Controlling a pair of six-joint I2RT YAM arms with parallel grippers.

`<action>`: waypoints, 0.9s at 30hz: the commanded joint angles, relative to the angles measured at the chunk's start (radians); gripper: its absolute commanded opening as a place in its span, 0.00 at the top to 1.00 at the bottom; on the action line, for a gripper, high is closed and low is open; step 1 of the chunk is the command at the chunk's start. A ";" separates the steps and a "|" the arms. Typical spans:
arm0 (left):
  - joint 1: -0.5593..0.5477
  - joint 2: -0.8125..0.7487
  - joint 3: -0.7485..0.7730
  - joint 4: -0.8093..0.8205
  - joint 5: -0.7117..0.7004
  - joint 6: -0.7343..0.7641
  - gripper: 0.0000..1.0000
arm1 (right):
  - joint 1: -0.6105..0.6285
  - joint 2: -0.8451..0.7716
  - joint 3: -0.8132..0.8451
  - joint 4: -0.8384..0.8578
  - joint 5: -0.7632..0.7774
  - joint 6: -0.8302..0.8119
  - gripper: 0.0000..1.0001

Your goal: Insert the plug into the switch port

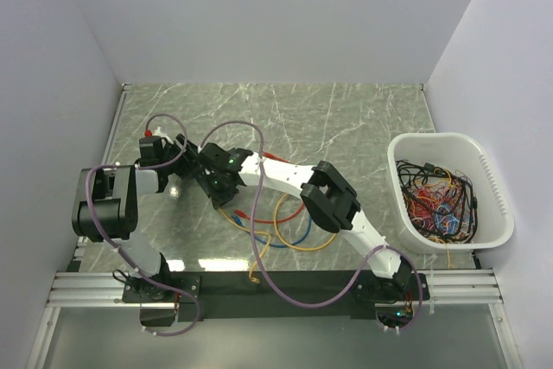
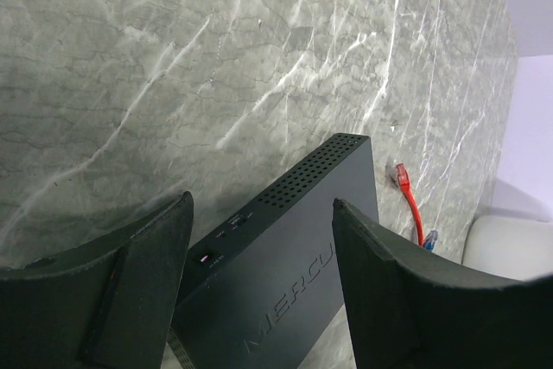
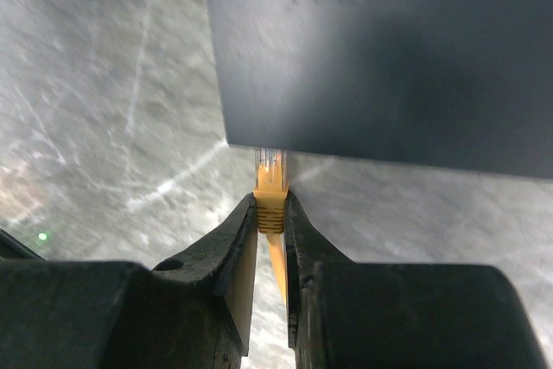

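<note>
Your right gripper (image 3: 270, 213) pinches the yellow plug (image 3: 270, 181), tip at the switch (image 3: 389, 66) edge. Your left gripper (image 2: 262, 205) straddles the switch, wide; grip unclear.

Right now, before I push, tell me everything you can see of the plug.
The plug has a clear plastic tip and a yellow-orange boot; a matching cable trails back between the fingers. The right claw is shut on the boot, tip pointing straight at the switch. The tip meets the black box's near edge; whether it has entered a port cannot be told.
</note>
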 commanded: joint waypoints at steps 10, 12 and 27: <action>-0.016 0.005 0.026 -0.002 0.009 0.033 0.29 | -0.008 0.076 0.150 -0.033 0.058 0.006 1.00; -0.014 0.005 0.028 -0.004 0.008 0.034 0.29 | -0.017 0.060 0.143 -0.032 0.069 0.008 1.00; -0.034 0.005 0.035 -0.021 -0.008 0.045 0.30 | -0.033 0.074 0.249 -0.055 0.075 -0.001 1.00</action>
